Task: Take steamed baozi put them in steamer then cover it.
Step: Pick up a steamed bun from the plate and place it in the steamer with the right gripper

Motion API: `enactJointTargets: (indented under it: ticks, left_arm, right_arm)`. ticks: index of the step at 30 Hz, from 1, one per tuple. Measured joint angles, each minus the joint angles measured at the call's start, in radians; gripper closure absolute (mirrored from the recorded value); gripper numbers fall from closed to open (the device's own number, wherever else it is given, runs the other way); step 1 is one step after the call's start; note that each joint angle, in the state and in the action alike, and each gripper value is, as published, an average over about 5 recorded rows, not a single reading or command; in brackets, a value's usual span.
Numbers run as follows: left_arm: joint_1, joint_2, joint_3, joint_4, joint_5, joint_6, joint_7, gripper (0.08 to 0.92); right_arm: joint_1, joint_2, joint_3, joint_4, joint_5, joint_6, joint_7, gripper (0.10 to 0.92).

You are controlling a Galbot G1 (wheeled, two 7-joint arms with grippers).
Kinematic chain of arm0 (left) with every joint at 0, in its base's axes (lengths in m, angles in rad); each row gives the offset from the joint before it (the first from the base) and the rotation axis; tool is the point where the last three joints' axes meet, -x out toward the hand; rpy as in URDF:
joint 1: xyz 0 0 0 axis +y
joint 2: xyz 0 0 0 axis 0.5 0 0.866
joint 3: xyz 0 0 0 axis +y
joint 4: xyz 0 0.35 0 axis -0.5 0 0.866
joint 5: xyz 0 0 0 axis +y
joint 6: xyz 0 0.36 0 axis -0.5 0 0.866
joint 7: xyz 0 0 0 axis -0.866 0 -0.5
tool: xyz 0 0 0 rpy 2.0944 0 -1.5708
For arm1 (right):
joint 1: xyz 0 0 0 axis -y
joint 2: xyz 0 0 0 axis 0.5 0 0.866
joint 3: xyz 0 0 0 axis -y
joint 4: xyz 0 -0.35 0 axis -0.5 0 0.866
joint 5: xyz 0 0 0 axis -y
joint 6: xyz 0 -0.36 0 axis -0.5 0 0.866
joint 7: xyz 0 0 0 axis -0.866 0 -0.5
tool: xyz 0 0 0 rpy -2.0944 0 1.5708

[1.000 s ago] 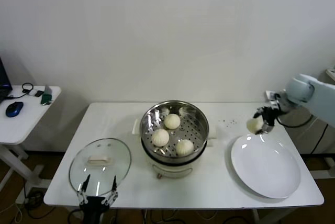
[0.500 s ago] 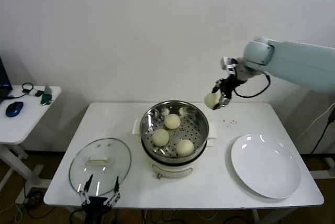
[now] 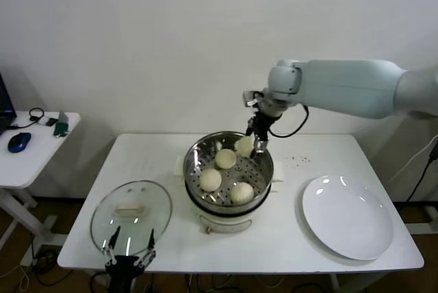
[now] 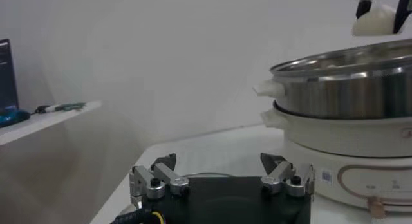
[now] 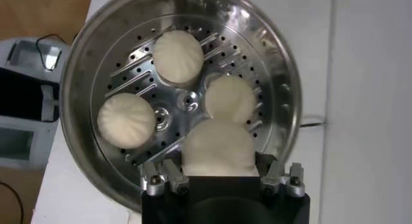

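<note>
The right end effector (image 3: 259,144) is clamping a pale cream round dough bun (image 3: 244,146) above the shiny perforated steel steamer's (image 3: 263,176) one o'clock edge; three buns are sitting inside. The left end effector (image 3: 128,252) is hovering with fingers apart by the clear glass lid (image 3: 131,216).

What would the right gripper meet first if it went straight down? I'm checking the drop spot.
Probably the steamer's perforated floor near its rim: the right gripper holds the fourth baozi there.

The steamer (image 3: 228,167) is polished, perforated stainless steel on a smooth cream plastic base, the steamed baozi (image 5: 179,55) are matt dough, the cover (image 3: 131,215) is clear glass, and the counter (image 3: 287,235) is matt white.
</note>
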Motion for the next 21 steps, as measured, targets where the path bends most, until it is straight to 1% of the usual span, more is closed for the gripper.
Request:
enactJointTargets:
  ticks: [9,21]
  left_arm:
    - [-0.011,0.009,0.000,0.006,-0.009,0.006,0.001,0.177]
    - [-0.022,0.015,0.004,0.008,-0.010,0.015,0.001,0.177]
  right_arm:
    - [-0.064,0.044,-0.017,-0.026,-0.038,-0.008,0.013,0.296]
    - [-0.104,0.060,-0.024,-0.043,-0.073,-0.015,0.020,0.286]
